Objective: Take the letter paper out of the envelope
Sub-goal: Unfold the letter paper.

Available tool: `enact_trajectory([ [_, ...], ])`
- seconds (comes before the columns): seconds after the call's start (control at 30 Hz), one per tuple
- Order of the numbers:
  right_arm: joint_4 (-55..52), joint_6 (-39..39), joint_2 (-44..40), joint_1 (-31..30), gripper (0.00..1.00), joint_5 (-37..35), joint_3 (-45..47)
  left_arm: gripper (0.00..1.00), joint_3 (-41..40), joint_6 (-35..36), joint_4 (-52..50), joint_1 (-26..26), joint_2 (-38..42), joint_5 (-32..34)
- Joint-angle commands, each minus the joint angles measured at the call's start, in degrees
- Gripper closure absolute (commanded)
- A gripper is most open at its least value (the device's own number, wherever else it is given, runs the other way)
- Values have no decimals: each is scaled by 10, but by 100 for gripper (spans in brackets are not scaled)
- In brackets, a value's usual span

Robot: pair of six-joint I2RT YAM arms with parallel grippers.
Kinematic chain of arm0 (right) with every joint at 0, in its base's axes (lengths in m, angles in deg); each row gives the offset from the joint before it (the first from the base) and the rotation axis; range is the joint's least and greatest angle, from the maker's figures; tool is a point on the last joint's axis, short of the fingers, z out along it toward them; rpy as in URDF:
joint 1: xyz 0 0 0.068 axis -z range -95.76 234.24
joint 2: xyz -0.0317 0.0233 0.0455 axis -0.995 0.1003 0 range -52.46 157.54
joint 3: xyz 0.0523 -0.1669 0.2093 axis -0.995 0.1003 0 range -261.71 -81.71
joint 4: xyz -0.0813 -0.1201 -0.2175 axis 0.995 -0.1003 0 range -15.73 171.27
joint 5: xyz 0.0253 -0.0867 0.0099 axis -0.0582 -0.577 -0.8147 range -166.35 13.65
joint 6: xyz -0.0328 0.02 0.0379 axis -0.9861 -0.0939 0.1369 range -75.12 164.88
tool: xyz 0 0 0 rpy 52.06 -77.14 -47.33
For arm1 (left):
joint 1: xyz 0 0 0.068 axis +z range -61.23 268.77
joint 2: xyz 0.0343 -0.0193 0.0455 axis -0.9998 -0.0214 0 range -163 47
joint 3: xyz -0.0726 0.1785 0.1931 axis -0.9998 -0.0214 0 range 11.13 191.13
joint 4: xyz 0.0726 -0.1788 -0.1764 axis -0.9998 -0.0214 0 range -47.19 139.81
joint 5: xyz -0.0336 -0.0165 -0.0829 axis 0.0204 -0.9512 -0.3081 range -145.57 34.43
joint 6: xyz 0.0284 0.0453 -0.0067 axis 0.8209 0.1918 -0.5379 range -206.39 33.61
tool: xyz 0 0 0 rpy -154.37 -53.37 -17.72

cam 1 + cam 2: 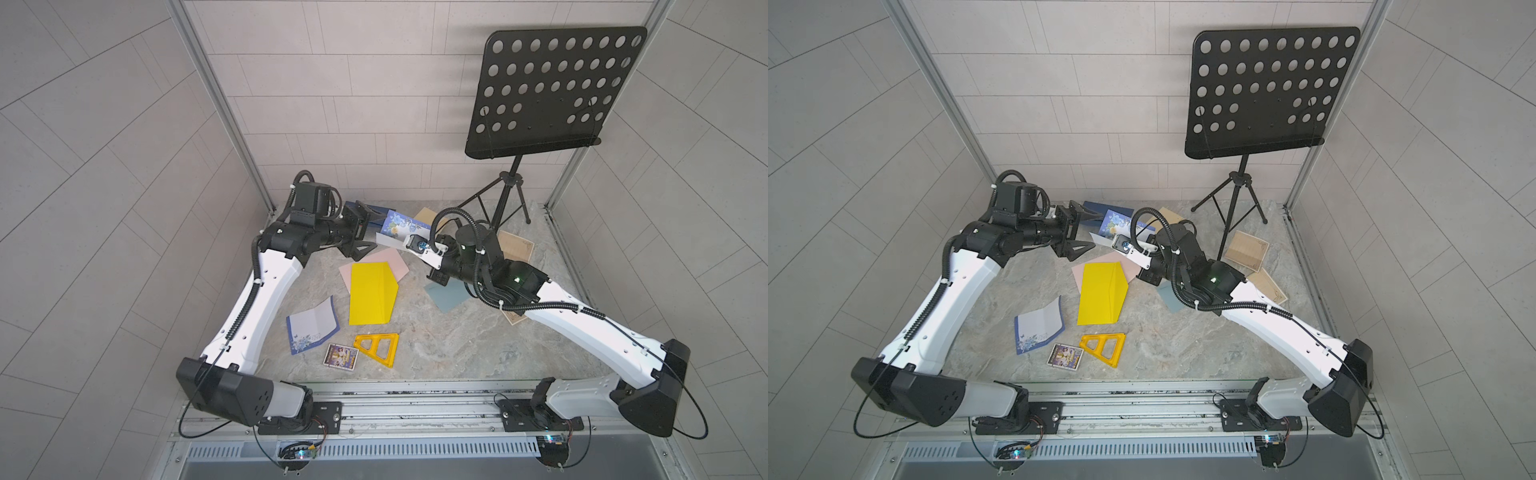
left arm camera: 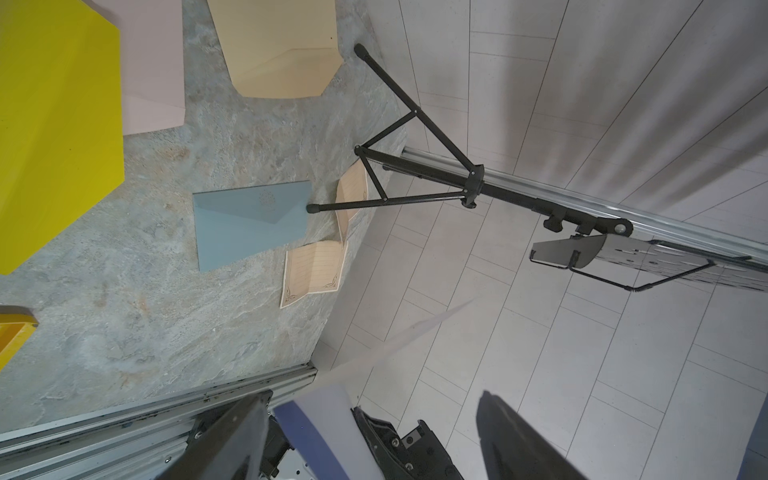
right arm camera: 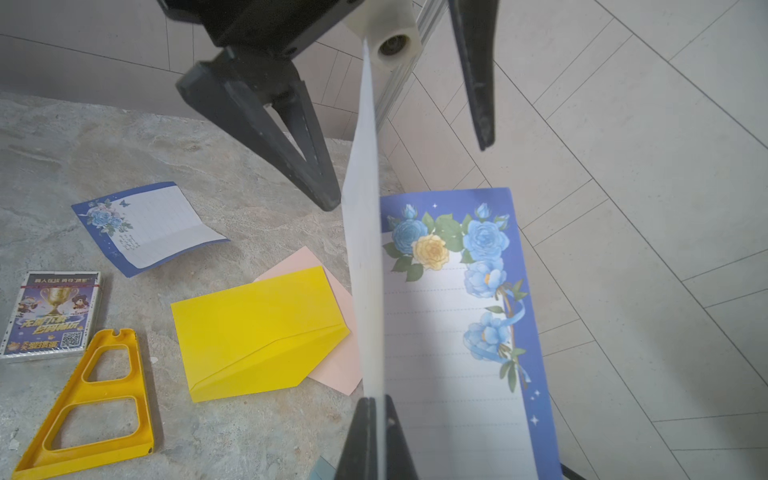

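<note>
Pinches the letter paper point(image 3: 449, 332), a lined sheet with blue and yellow roses and a blue border, between the right fingers point(image 3: 357, 440), pressed fully together on one edge. Holds it up off the bench point(image 1: 457, 345), toward the back, folded so that one flap stands edge-on in the right wrist view.

Spreads the left fingers point(image 1: 359, 249) wide, one on each side of the sheet's far end, gripping nothing. Cannot tell whether either one touches the paper.

Shows the dark blue envelope point(image 1: 1096, 206) just beyond the left fingers at the back of the bench, with the sheet fully out of it. Cannot tell whether lying flat or touching those fingers.

Scattered flat on the bench:
- a yellow envelope point(image 1: 370, 295) lying over a pink envelope point(image 1: 397, 268) in the middle
- a second floral sheet point(image 1: 311, 330) nearer the front
- beside that, a card box point(image 1: 341, 356) and a yellow plastic triangle point(image 3: 104, 388)
- a grey-blue envelope point(image 1: 446, 297) partly under the right arm
- a tan envelope point(image 2: 282, 50) at the back
- tan lined sheets point(image 1: 1246, 251) by the feet of the black music stand point(image 1: 552, 91)
</note>
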Motion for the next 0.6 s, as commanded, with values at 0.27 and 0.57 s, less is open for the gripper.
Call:
enact_trajectory([
  [0.27, 38, -66, -15, -12, 100, -2, -6, 31, -70, -12, 44, -4, 30, -46],
  [0.57, 61, -101, -23, -28, 100, -19, 14, 53, -79, -31, 82, -7, 28, -47],
])
